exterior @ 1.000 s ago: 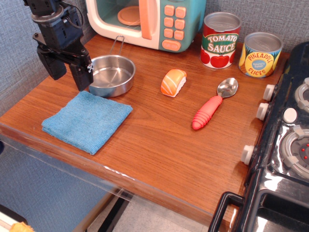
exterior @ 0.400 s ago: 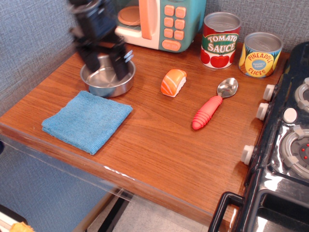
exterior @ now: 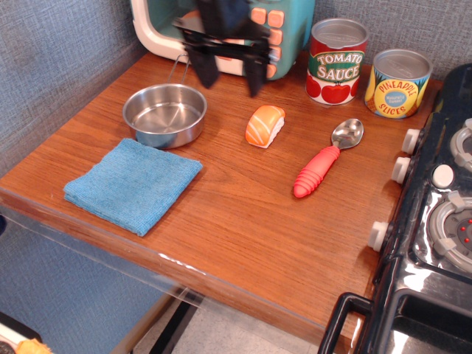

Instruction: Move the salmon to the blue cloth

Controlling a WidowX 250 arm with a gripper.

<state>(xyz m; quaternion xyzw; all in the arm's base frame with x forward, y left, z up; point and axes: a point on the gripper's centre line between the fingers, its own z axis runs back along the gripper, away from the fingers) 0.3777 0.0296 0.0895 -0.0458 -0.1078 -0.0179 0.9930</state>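
The blue cloth (exterior: pixel 133 185) lies flat left of the salmon (exterior: pixel 265 125), with the steel pan (exterior: pixel 165 115) between them and further back. The salmon sits untouched on the wood. The gripper (exterior: pixel 230 75) has swung from beyond the pan to hover behind the salmon, so the reach looks nearly done. It hangs blurred, fingers down and spread, holding nothing.
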